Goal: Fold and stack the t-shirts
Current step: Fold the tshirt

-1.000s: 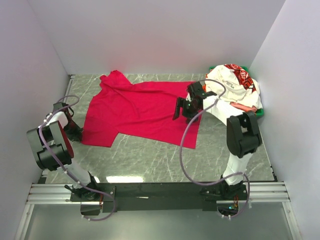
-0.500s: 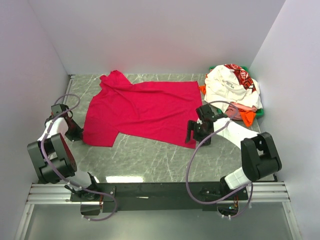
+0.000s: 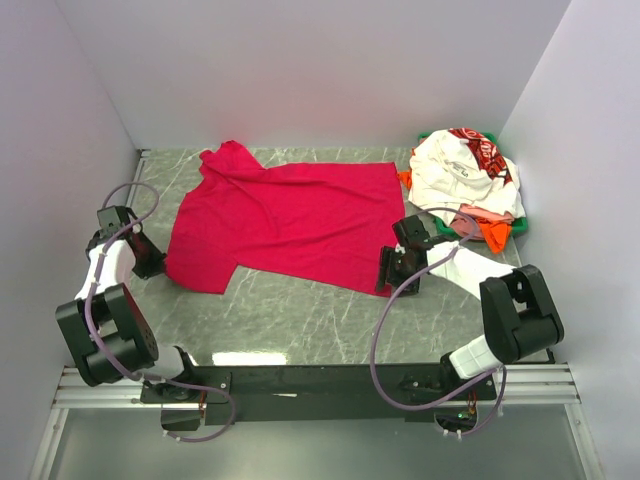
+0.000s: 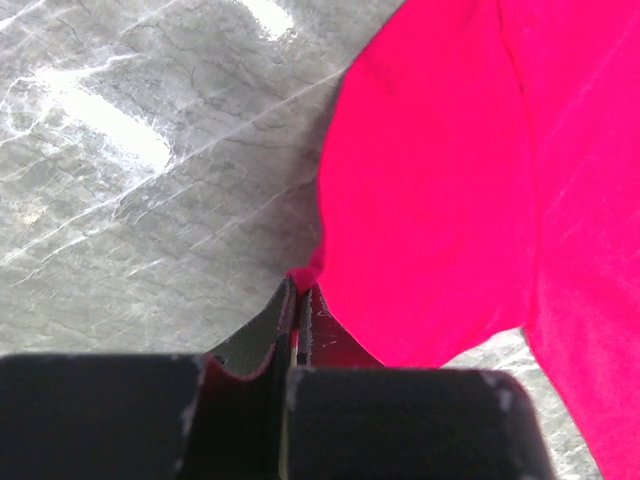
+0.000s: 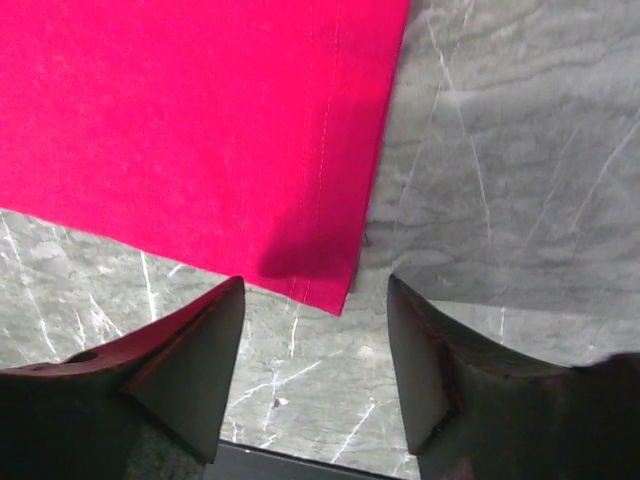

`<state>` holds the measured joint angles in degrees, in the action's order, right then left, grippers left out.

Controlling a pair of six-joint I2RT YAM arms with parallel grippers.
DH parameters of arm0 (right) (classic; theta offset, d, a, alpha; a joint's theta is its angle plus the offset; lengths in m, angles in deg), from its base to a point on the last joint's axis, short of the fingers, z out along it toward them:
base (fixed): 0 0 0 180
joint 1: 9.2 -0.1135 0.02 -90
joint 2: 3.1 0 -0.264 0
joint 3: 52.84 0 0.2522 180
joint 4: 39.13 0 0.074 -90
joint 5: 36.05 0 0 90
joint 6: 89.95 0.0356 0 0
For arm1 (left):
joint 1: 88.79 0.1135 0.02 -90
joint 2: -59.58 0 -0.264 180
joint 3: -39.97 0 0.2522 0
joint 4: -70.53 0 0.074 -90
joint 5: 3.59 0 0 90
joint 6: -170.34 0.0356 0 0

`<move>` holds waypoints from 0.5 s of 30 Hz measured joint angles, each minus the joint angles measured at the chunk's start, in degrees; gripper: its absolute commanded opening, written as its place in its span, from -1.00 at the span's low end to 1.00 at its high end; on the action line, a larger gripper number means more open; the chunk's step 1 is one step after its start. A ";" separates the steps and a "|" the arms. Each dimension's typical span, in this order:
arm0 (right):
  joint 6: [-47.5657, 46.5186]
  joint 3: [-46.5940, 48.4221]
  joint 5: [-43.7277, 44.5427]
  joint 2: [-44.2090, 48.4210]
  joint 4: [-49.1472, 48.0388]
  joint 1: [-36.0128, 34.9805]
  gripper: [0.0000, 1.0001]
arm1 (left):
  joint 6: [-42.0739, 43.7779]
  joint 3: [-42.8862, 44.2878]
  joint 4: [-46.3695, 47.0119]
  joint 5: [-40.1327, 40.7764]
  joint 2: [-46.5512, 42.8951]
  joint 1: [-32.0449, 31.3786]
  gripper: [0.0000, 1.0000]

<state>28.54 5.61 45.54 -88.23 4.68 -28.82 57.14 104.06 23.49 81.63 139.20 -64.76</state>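
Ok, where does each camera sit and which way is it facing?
Top external: above, behind both arms, looking down on them and the table.
Left wrist: faces down past the left gripper, shut on the red t-shirt.
Right wrist: faces down past the open right gripper at its corner.
All share the red t-shirt.

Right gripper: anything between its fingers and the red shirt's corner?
No: right wrist view shows only bare table between right gripper and red shirt corner.

A t-shirt [image 3: 290,215] lay spread across the middle of the desk [image 3: 300,315]. A heap of t-shirts [image 3: 465,180] sat in the far right corner. The left tool [image 3: 155,262] met the spread shirt's near left corner, and the right tool [image 3: 388,272] stood at its near right corner.
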 measured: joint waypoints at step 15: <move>-0.52 -0.26 0.15 -1.27 -2.38 0.02 -0.49 | -0.50 1.53 -2.99 -1.31 -4.44 0.00 -0.99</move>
<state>28.02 5.35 45.70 -89.49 2.29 -28.80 56.64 105.59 20.49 80.32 134.76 -64.76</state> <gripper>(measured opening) 0.327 0.025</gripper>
